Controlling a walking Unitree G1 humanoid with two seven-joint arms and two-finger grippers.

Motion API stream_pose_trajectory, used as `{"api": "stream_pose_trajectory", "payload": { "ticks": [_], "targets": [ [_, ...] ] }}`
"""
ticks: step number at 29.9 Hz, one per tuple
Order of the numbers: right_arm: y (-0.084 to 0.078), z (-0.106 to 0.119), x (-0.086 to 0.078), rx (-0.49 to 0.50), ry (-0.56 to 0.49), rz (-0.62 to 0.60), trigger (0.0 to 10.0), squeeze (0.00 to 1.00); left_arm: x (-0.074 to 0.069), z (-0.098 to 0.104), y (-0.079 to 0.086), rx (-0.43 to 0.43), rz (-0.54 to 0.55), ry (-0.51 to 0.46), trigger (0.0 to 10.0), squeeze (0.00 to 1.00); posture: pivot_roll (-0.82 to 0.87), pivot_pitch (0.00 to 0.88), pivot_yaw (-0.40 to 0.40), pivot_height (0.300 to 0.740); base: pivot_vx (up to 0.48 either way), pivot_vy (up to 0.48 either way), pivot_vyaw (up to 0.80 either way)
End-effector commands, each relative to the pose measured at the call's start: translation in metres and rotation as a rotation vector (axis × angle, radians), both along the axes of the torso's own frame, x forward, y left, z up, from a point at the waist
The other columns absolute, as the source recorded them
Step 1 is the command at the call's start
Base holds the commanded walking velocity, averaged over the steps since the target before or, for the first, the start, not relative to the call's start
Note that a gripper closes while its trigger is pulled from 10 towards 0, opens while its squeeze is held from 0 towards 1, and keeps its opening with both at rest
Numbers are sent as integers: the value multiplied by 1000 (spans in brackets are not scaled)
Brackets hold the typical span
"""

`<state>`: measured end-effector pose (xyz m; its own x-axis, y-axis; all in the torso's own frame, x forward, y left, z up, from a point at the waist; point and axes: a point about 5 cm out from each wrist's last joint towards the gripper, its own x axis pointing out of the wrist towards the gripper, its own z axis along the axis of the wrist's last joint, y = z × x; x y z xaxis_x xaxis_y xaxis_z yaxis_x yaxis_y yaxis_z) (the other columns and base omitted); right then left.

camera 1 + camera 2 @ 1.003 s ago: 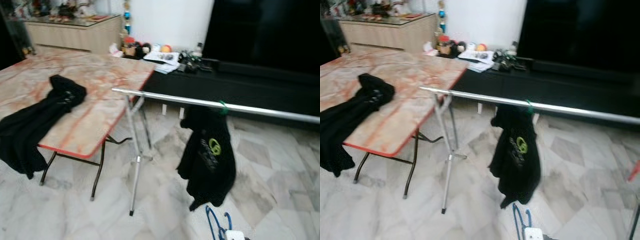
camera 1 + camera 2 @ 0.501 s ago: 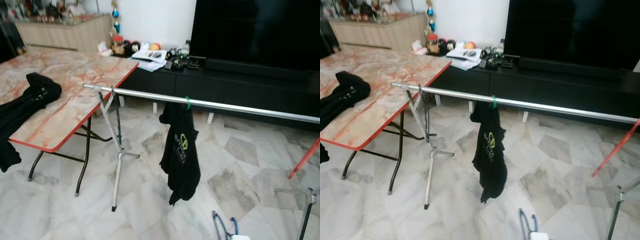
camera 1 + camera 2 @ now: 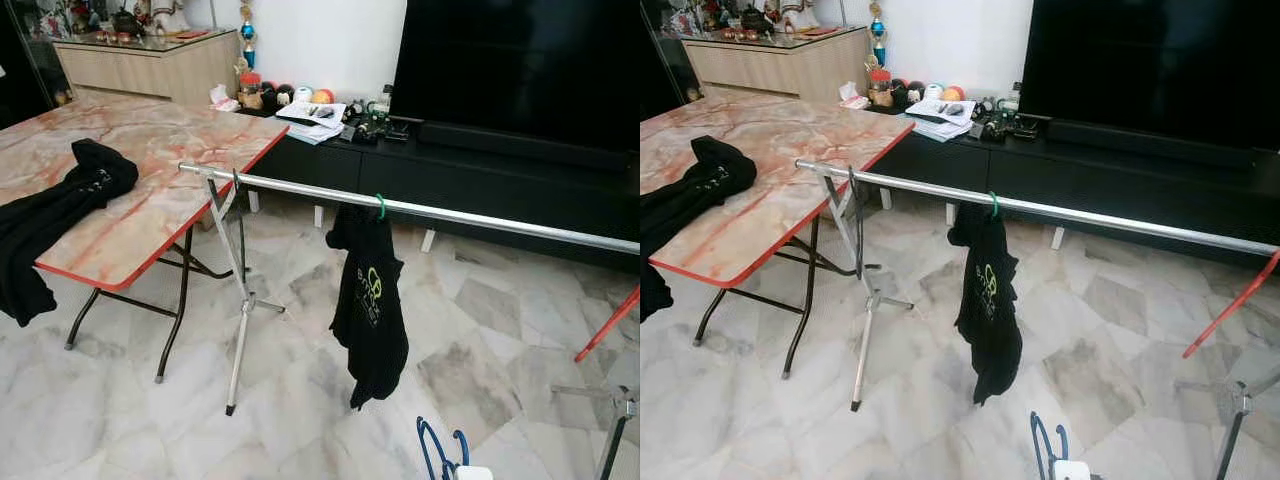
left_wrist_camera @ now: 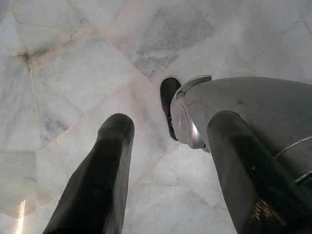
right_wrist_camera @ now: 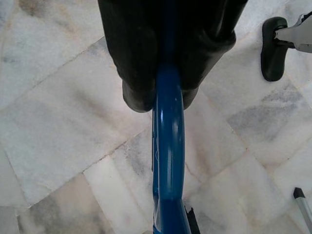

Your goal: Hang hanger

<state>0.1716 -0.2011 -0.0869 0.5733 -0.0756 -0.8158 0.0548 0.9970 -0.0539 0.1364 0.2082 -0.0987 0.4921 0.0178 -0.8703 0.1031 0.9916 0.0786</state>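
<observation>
A blue plastic hanger [image 5: 168, 146], smooth and glossy with a rounded bar, sits clamped between the two black fingers of the right gripper [image 5: 168, 92], low at the near right of the scene above the marble-tiled floor [image 3: 300, 400]; from the head camera its curved blue loops [image 3: 440, 455] poke up at the near edge. A silver clothes rail [image 3: 420, 208] on a folding tripod leg [image 3: 238, 310] spans the room ahead, with a black printed T-shirt [image 3: 370, 300] hung from it on a green hanger hook [image 3: 380, 205]. To the left stands a folding table [image 3: 170, 190] with a pink marbled top and red edge, a black garment [image 3: 55, 220] draped over its near left side. A low black TV cabinet [image 3: 480, 175] and a large dark television screen [image 3: 520, 65] fill the far wall. The left gripper [image 4: 165, 146] hangs over the floor tiles, its fingers spread apart and holding nothing.
</observation>
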Motion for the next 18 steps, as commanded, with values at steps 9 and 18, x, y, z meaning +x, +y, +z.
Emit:
{"api": "stream_pose_trajectory", "payload": {
  "ticks": [9, 18],
  "targets": [
    [-1, 2, 3, -7, -10, 6, 10000, 0, -4, -1, 1, -5, -9, 18, 10000, 0, 154, 0, -26, 740, 112, 0, 0],
    [-1, 2, 4, -1, -9, -3, 10000, 0, -7, -2, 1, -10, -4, 24, 10000, 0, 152, 0, -27, 740, 260, 0, 0]
  ]
}}
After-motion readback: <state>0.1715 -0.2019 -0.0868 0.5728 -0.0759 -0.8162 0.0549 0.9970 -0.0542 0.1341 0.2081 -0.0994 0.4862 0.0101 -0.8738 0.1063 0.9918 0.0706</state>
